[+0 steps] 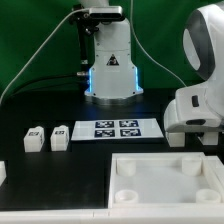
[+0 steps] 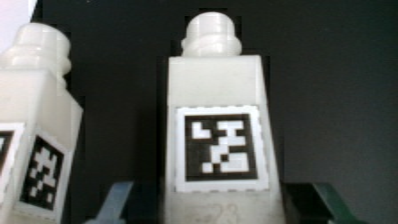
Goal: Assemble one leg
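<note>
In the wrist view a white leg [image 2: 221,120] with a black-and-white tag on its face and a rounded peg end lies between my gripper's [image 2: 224,205] fingers. The jaws are closed on the leg, with a dark finger pad against each side of it. A second leg [image 2: 36,120] lies just beside it, outside the fingers. In the exterior view the arm's white end [image 1: 192,115] hangs low over the table at the right and hides most of the fingers and the upper parts of these two legs. Two more legs [image 1: 35,138] [image 1: 60,135] lie at the exterior view's left.
The marker board [image 1: 117,128] lies in the middle in front of the robot base [image 1: 110,70]. The large white square tray-like part [image 1: 165,178] with corner sockets fills the front right. A small white piece [image 1: 2,172] shows at the left edge.
</note>
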`<action>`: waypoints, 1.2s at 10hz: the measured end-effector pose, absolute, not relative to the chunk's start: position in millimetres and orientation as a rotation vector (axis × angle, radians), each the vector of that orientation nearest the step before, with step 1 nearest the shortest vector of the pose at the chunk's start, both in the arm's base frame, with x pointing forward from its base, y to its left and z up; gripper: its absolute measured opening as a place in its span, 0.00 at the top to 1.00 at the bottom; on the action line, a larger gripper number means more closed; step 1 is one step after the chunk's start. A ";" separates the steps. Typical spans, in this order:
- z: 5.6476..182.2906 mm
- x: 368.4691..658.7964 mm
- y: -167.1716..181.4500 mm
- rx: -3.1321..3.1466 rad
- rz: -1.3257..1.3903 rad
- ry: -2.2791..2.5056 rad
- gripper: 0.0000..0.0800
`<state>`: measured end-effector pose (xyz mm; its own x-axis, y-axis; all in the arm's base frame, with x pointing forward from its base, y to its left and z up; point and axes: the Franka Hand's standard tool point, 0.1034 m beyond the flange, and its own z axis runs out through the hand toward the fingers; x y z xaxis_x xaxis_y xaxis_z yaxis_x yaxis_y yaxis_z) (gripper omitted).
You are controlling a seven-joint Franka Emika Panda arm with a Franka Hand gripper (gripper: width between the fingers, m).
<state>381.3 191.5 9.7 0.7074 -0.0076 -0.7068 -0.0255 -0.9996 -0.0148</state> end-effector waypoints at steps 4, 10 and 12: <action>9.7 381.3 191.5 -2.881 1.192 0.028 0.64; 54.3 414.3 175.1 -2.877 1.087 -0.054 0.64; 99.1 446.6 161.6 -2.937 0.835 -0.044 0.64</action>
<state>446.6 161.6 99.1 0.8502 0.0519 -0.5239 0.0038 -0.9957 -0.0925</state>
